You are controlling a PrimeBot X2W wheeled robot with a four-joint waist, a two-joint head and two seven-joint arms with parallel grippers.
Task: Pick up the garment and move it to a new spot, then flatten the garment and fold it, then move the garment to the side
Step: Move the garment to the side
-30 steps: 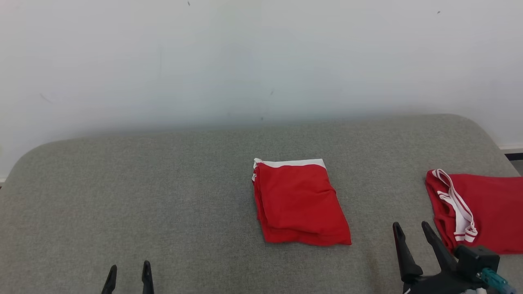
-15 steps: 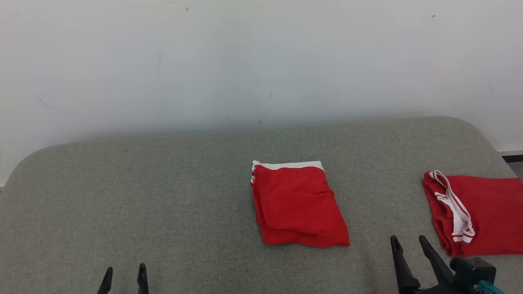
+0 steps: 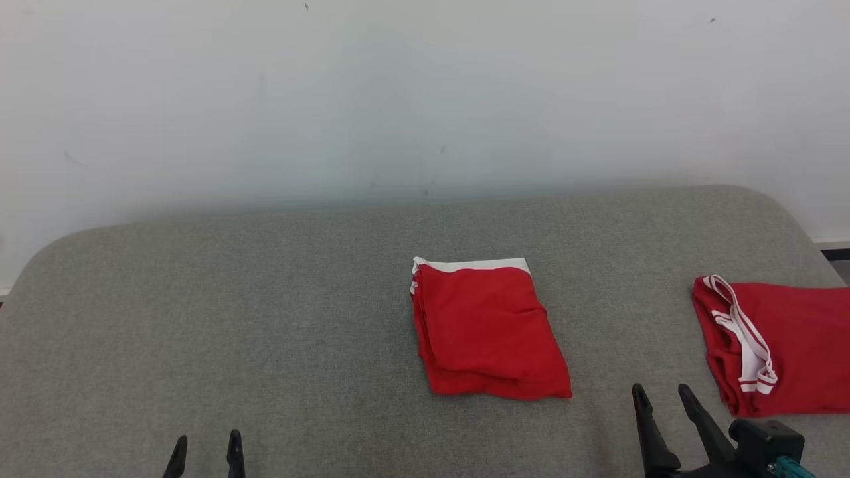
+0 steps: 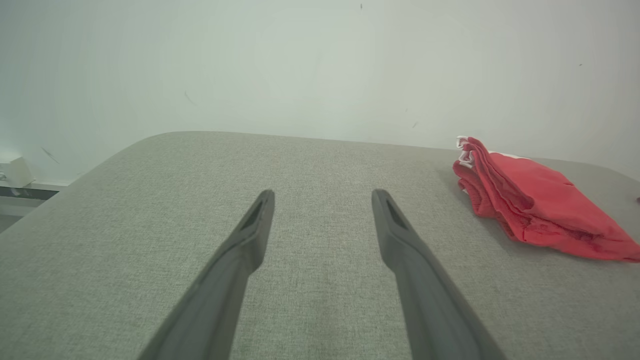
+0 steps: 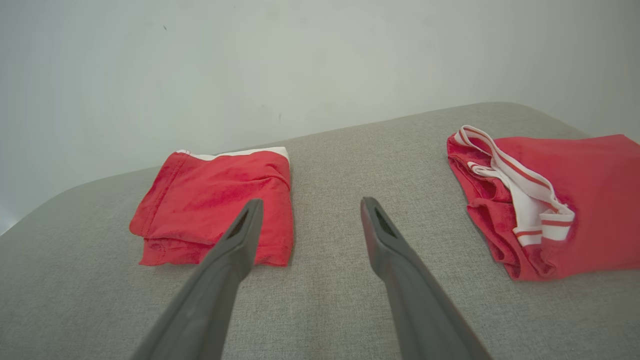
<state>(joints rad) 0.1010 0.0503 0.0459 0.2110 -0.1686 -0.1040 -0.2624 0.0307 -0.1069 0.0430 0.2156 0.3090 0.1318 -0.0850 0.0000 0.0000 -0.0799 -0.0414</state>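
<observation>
Folded garment (image 3: 488, 332) lies flat approx mid-bench (image 3: 265, 299), a bit right of centre, white band (image 3: 475, 266) at its far edge and stacked layers along its left side. Left gripper (image 3: 208, 436) and right gripper (image 3: 661, 392) are both spread wide & empty, low by the near edge, neither touching cloth. The fold looks done, so prob. what's left is shifting it to the side. Cloth looks thin, light, soft. Pinched at one corner the layers would likely slide apart or flop open, so better to take it w/ both grippers at opposite sides, fingers under the whole stack, and carry it low. A second garment (image 3: 783, 345) w/ a striped waistband (image 3: 750, 352) sits looser at the right edge, so keep clear of it. The left wrist view shows the stack edge-on, i.e. how thick the pile is, which the head view flattens. The right wrist view shows both garments w/ bare bench between them, plus the wrinkled near hem.
</observation>
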